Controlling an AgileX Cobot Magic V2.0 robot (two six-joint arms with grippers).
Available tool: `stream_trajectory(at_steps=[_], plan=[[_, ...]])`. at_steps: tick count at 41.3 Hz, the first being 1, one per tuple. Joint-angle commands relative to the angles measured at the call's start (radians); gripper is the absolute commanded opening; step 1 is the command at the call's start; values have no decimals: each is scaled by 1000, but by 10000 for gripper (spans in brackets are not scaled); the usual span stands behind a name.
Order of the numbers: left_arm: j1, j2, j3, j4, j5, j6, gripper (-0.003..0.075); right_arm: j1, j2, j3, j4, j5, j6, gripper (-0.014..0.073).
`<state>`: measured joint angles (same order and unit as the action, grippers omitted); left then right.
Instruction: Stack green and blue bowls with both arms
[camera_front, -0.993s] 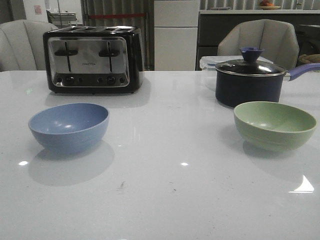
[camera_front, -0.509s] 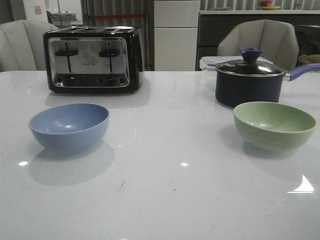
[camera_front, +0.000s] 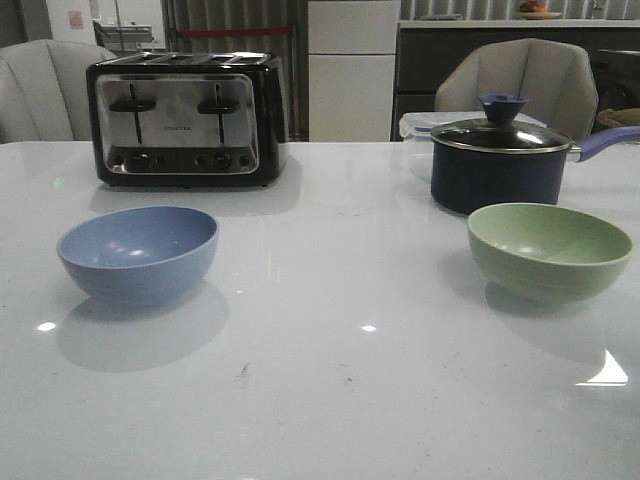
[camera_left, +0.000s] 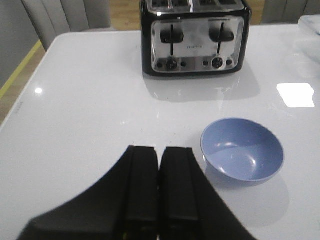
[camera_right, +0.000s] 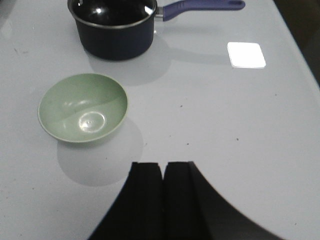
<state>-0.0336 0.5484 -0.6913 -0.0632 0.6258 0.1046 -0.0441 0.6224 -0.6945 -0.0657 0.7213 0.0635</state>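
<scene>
- The left claw (camera_left: 159, 187) hangs above the bench (camera_front: 320, 400) with its two black fingers pressed together and nothing between them. It does not show in the front view, so it is high or drawn back.
- The toaster (camera_front: 187, 120) stands far ahead of the left claw, well apart from the bowls, and should not get in the way.
- The blue bowl (camera_left: 242, 149) sits upright and empty ahead of the left claw and off to one side of it, near but not touching. In the front view the blue bowl (camera_front: 138, 254) is on the left half of the bench.
- The middle of the bench between the bowls looks like the natural meeting place for the stack.
- The green bowl (camera_right: 83, 107) sits upright and empty ahead of the right claw (camera_right: 163, 192) and off to one side, apart from it. In the front view the green bowl (camera_front: 549, 250) is on the right.
- The saucepan (camera_right: 114, 26) stands just beyond the green bowl, farther from the right claw, so that approach is best kept low and short.
- The right claw also has its fingers together and holds nothing.
- No grasp has begun. To do the reach well, each claw should part its fingers first, centre over the near rim of its bowl, then come down so one finger goes inside the wall and one outside.
- These smooth, thin rims may slip or tip, so I would pinch firmly and lift level.
</scene>
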Motion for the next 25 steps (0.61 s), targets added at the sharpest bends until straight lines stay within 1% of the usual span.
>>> stream_trajectory(at_steps=[1, 10, 12, 13, 14, 15, 18, 20, 22, 24, 25], plan=[[-4, 43, -14, -10, -76, -7, 100, -5, 55, -26, -4, -60, -1, 29], [-4, 115, -5, -22, -76, -7, 101, -5, 151, -26, -4, -25, -1, 34], [-4, 127, -4, -22, -78, -7, 107, -5, 176, -26, -4, -12, -1, 66], [-4, 133, -4, -22, -79, -7, 123, -5, 186, -26, -4, -7, -1, 92], [-4, 136, -4, -22, -80, -7, 143, -5, 200, -26, -4, -5, -1, 138], [-4, 141, -4, -22, -82, -7, 169, -5, 210, -26, -4, -4, -1, 179], [-6, 151, -4, -22, -87, -7, 301, -5, 243, -26, -4, -7, -1, 330], [-11, 158, -4, -22, -89, -7, 431, -5, 265, -26, -2, -11, -1, 415], [-27, 165, -4, -22, -89, -7, 531, -5, 286, -26, 3, -19, -1, 468], [-55, 169, -4, -22, -91, -7, 601, -5, 314, -30, 5, -29, -1, 487], [-69, 169, -4, -22, -91, -7, 610, -5, 325, -32, 6, -33, -1, 486]])
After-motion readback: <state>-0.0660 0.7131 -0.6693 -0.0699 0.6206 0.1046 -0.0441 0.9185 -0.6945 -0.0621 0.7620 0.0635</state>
